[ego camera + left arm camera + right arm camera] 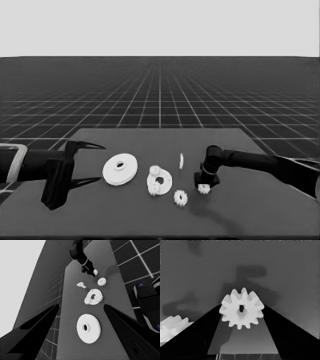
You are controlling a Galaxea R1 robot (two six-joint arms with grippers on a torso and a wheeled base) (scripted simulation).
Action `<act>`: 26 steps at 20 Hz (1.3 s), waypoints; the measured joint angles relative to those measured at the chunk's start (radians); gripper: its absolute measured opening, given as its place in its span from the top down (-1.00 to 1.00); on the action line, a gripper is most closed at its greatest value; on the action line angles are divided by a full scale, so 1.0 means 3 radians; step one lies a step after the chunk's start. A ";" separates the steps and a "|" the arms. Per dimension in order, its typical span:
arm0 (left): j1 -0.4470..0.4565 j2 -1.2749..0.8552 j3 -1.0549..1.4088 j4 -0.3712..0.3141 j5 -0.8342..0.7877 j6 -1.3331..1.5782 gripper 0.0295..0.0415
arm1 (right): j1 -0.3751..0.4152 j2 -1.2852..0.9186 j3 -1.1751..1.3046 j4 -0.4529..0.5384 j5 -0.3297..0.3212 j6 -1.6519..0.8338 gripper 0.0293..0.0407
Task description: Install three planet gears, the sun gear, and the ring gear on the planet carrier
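With two gears sitting on the smaller round part [159,180] at mid-table, the right gripper [204,188] is pinching a third gear [241,308] right of it, while the larger round part [120,169] is waiting uninstalled.

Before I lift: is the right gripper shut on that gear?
Shut. In the wrist view both black fingers press the gear's sides at the right gripper.
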 joint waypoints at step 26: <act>0.0000 0.0000 0.0000 0.0000 0.0000 0.0000 -0.49 | 0.0755 0.1465 -0.0791 0.0669 -0.0415 0.0584 0.66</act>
